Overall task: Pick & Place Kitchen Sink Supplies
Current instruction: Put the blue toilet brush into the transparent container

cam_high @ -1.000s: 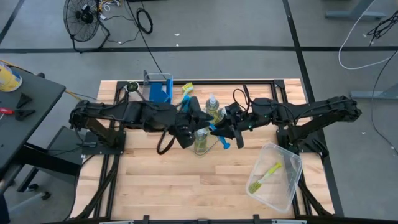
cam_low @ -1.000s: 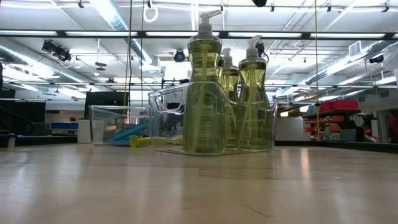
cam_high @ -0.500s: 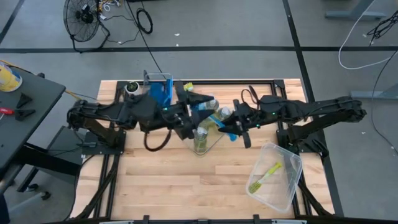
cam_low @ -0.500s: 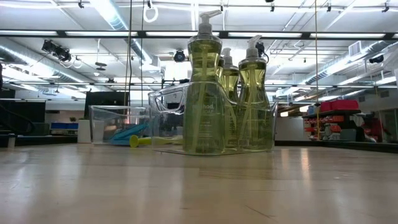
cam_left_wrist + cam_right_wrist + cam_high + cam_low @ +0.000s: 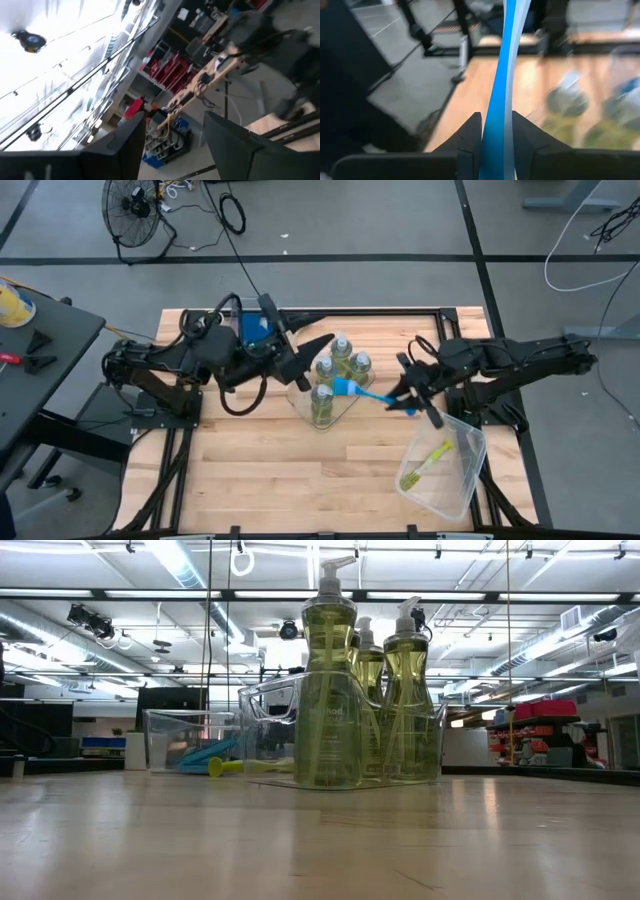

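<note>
Low view, nearest first: bare wooden table (image 5: 320, 840), then three bottles (image 5: 327, 690) of yellow-green liquid standing upright inside a clear bin (image 5: 270, 730), bunched so the rear ones are partly hidden behind the front one; neither gripper shows in this view. Farther back sits a second clear bin (image 5: 185, 740) with blue items lying in it and a yellow-green brush on the table outside it, its head hard to make out. High view: four pump tops cluster at table centre (image 5: 322, 366), bin walls barely visible. Right gripper (image 5: 413, 392) sits just right of that cluster, its fingers pinching the handle of the blue brush (image 5: 362, 392), whose head end points toward the bottles; right wrist view confirms it, both dark fingers (image 5: 470, 135) pressed against the blue handle (image 5: 497, 90), bottles blurred beyond. A tilted clear bin (image 5: 442, 465) near the right front corner holds one yellow-green brush (image 5: 425, 463). Left gripper (image 5: 322, 341) is raised, just left of the bottles, pointing toward them; jaws spread with nothing between them, as the left wrist view shows two dark fingers (image 5: 120, 145) apart against room background only. Blue sponges (image 5: 256, 328) stand at the far edge, mostly covered by the left arm, count unclear.
</note>
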`<state>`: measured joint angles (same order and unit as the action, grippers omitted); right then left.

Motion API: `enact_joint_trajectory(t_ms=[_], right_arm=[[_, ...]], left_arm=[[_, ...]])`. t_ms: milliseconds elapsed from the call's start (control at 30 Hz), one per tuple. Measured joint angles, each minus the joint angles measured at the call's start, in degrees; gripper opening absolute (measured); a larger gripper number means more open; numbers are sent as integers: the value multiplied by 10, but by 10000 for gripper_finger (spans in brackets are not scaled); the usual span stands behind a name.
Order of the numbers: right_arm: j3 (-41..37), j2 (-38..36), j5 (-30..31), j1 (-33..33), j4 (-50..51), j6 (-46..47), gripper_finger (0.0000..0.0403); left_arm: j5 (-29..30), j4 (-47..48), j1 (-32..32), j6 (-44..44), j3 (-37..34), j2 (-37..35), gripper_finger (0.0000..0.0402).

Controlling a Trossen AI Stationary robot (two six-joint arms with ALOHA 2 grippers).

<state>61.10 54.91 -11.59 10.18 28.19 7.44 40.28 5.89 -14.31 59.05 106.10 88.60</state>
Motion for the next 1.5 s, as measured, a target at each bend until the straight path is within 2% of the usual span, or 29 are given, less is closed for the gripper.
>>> enact_joint_trajectory(t_ms=[400, 700, 1033, 1233, 1500], right_arm=[[0, -14, -10, 163, 113, 146, 73], [0, -14, -6, 261, 176, 208, 73], [0, 5, 96, 311, 280, 185, 73], [-32, 26, 97, 332, 264, 182, 73], [-92, 27, 92, 377, 162, 207, 73]], left_arm=[[27, 0, 1, -28, 0, -2, 204], [54, -1, 1, -34, 0, -2, 204], [54, -1, 1, -69, 0, -2, 204], [54, -1, 1, -101, 0, -2, 204], [64, 0, 1, -100, 0, -2, 204]])
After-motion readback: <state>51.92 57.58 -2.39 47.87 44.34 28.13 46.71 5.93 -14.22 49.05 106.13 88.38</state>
